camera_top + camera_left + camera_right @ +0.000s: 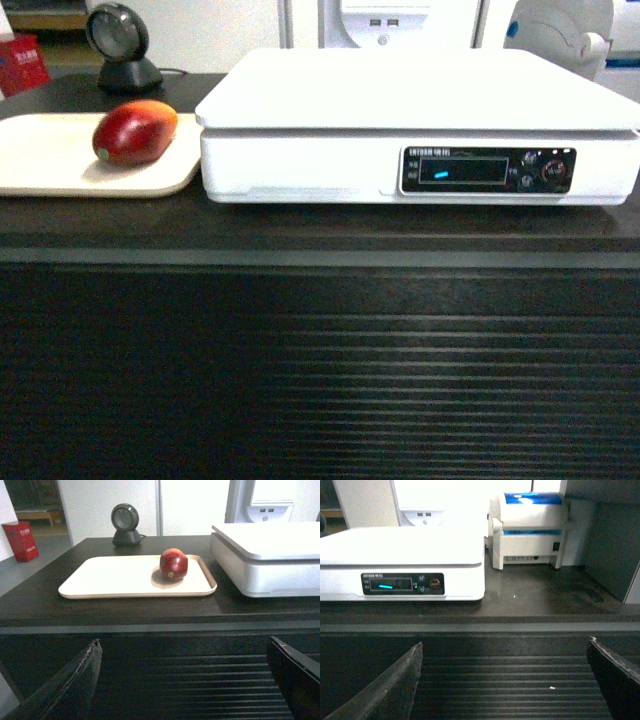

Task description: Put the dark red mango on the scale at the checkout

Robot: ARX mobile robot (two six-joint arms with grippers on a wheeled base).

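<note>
The mango [135,131] is lying on the beige tray [110,577] (left end of the checkout [320,330]), just beside the scale [420,100], whose plate is carrying nothing. The left gripper [185,680] is hanging spread wide and empty just above counter height, facing the mango, probably staged for the reach. The right gripper [505,680] is likewise hanging spread and empty, facing the scale.

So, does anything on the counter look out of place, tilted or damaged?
Nothing stands out. The dark red mango lies whole on the beige tray, the scale sits level beside it with its display lit, and the black counter shows no spill.
</note>
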